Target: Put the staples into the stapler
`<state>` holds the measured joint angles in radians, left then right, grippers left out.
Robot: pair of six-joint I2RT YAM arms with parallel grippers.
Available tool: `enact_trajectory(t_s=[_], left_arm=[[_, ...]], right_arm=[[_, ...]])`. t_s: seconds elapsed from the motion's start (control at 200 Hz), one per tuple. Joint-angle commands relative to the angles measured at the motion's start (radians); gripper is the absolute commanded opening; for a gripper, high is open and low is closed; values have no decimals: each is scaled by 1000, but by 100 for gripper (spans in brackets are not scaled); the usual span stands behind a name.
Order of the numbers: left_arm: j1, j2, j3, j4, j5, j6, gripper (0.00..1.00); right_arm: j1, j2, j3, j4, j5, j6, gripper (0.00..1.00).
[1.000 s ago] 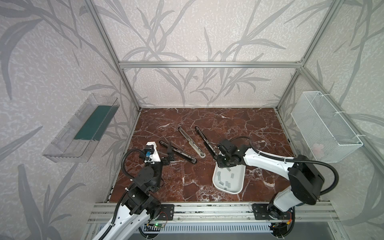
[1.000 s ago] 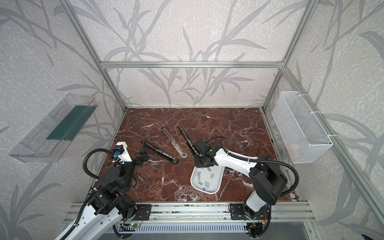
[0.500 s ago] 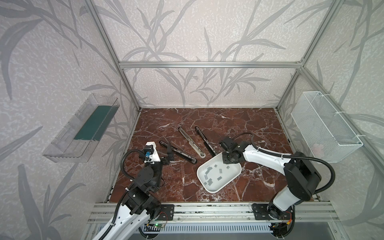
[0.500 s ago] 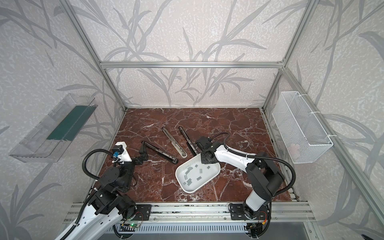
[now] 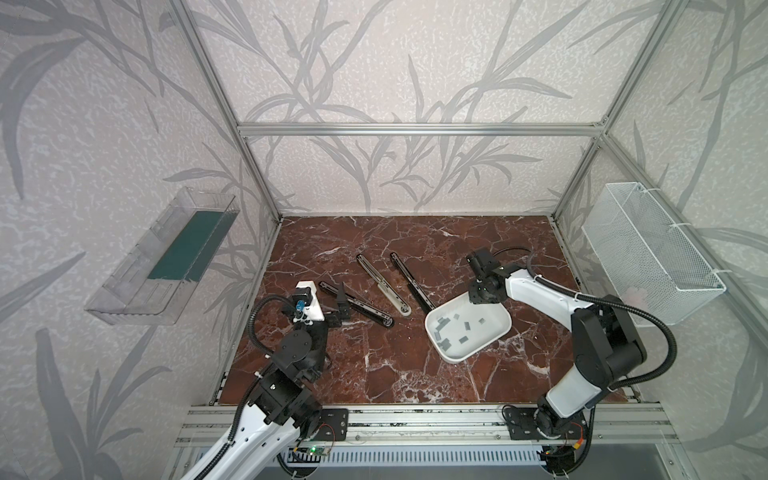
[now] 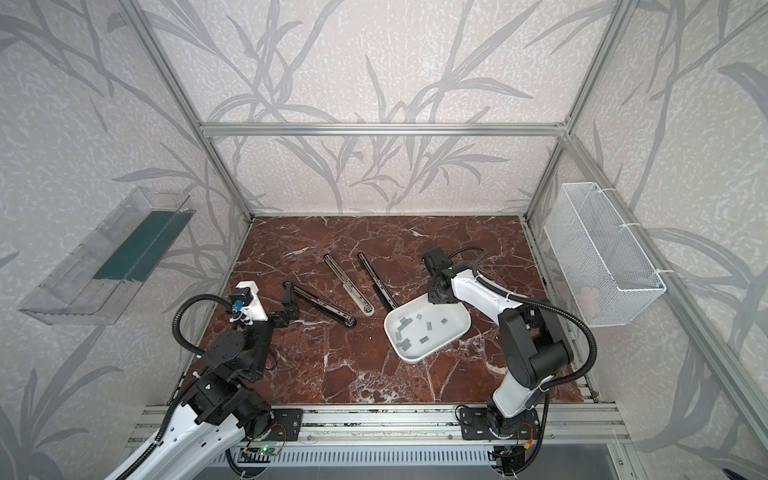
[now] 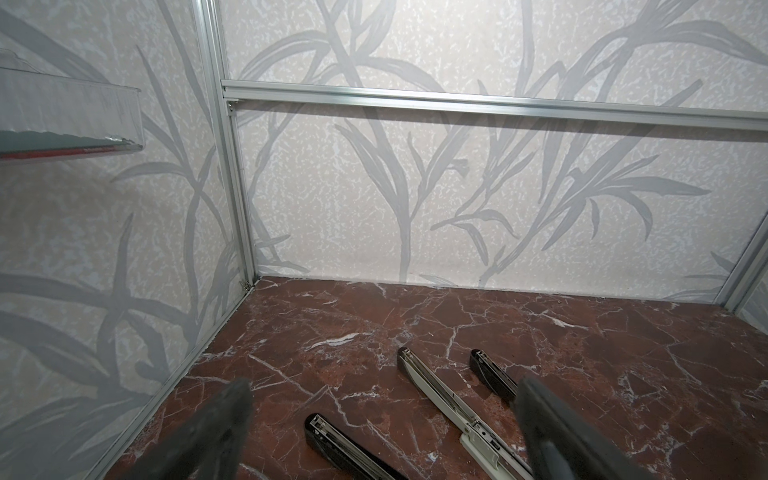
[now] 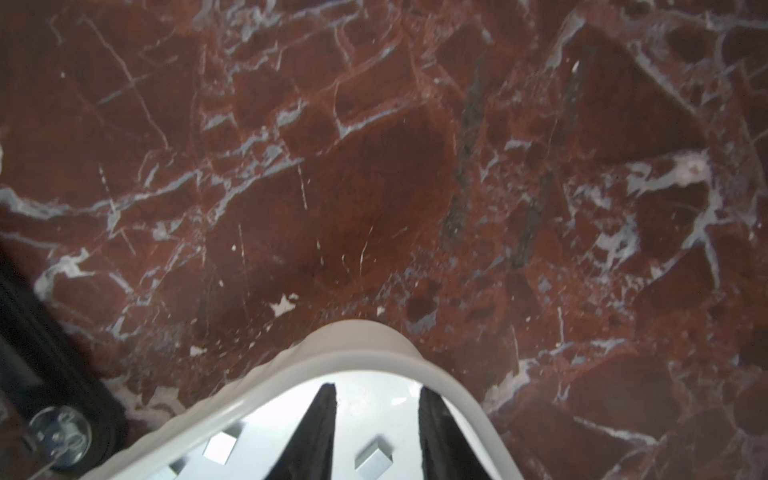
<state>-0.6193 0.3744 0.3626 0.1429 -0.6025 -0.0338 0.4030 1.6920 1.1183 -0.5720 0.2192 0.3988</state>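
Note:
Three staplers lie opened flat on the marble table: a black one (image 5: 355, 305) (image 6: 320, 305), a white one (image 5: 384, 284) (image 6: 348, 284) and another black one (image 5: 411, 282) (image 6: 375, 282). Several grey staples (image 5: 457, 328) (image 6: 424, 332) lie in a white tray (image 5: 457, 358) (image 6: 415, 359). My right gripper (image 5: 482, 297) (image 8: 376, 386) hangs over the tray's far corner. Its jaws stand apart and nothing is between them; one staple strip (image 8: 374, 459) lies below on the tray floor. My left gripper (image 5: 340, 306) (image 7: 384, 382) is wide open high above the table, clear of the left black stapler.
A white wire basket (image 5: 648, 249) hangs on the right wall and a clear plastic shelf (image 5: 166, 266) on the left wall. Aluminium frame posts stand at the table's corners. In the right wrist view, a black stapler's riveted end (image 8: 58, 428) lies beside the tray.
The tray has swung round and slid back toward the right with my right gripper. That gripper's jaws have since parted and let go of the rim. The left arm has not moved.

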Motion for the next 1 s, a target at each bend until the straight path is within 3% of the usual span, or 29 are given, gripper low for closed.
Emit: enact_trajectory(t_s=[0.0, 0.275, 0.42, 0.55, 0.995], left_arm=[[5, 23, -4, 33, -23, 3, 99], [15, 125, 24, 75, -54, 44, 99], [35, 157, 34, 66, -41, 20, 99], [65, 191, 45, 40, 6, -28, 99], [124, 212, 62, -11, 86, -94, 99]], right_arm=[[-58, 41, 23, 8, -13, -90, 35], [-3, -32, 120, -121, -96, -39, 39], [49, -69, 45, -101, -161, 34, 42], [51, -60, -54, -48, -216, 46, 39], [52, 9, -124, -7, -215, 23, 35]])
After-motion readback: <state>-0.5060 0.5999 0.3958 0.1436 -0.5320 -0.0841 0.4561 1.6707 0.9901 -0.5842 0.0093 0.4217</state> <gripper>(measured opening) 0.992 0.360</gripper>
